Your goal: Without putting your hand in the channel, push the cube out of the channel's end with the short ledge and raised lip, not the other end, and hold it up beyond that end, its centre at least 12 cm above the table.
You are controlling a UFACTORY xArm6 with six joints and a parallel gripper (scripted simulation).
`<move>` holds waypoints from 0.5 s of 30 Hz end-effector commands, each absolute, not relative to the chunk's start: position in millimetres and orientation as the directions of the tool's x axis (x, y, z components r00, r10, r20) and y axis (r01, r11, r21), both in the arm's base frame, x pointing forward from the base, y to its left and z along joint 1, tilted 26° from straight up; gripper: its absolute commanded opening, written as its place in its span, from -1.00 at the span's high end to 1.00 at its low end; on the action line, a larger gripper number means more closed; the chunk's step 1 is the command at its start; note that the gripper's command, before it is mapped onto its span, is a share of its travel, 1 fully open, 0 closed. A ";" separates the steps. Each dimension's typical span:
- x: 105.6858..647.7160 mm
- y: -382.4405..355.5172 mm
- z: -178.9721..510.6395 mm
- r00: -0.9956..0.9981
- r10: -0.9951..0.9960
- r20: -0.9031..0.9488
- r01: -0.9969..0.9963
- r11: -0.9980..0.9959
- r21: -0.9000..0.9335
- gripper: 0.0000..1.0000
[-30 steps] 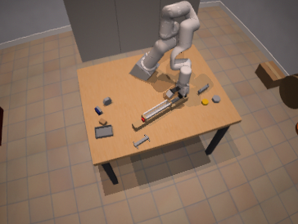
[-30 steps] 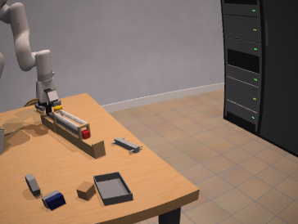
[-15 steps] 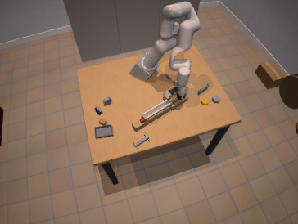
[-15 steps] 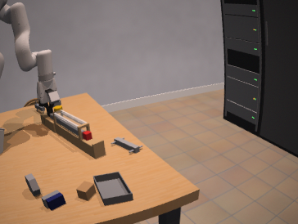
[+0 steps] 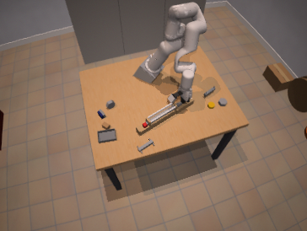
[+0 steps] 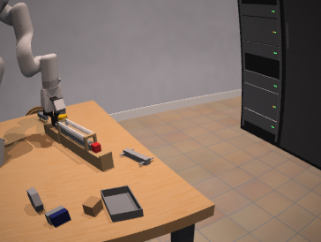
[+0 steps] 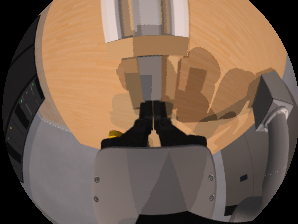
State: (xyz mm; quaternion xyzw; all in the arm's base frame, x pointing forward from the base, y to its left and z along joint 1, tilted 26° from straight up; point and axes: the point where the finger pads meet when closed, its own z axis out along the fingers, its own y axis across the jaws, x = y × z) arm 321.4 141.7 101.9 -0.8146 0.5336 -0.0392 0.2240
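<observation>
Now clenched empty, the end effector [image 5: 185,100] [image 6: 54,122] [image 7: 152,100] should advance squarely, gently, nudging the red cube [image 5: 145,125] [image 6: 95,147] farther ahead.

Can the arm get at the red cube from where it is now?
Probably not yet: the shut claw is at the channel's opposite end, with the covered stretch between. The red cube itself looks uncovered from above, so moving over there should open the way.

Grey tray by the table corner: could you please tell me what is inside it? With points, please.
Only the bare floor of the grey tray [image 5: 107,136] [image 6: 122,202] shows; its near wall hides a strip.
</observation>
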 end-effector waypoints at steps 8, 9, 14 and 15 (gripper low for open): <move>326.8 132.3 101.0 0.428 -0.886 -0.176 -0.851 -0.330 -0.410 1.00; 327.3 131.5 100.8 0.428 -0.886 -0.176 -0.851 -0.330 -0.410 1.00; 329.4 127.1 100.0 0.428 -0.886 -0.176 -0.851 -0.330 -0.410 1.00; 329.8 126.2 99.8 0.428 -0.886 -0.176 -0.851 -0.330 -0.410 1.00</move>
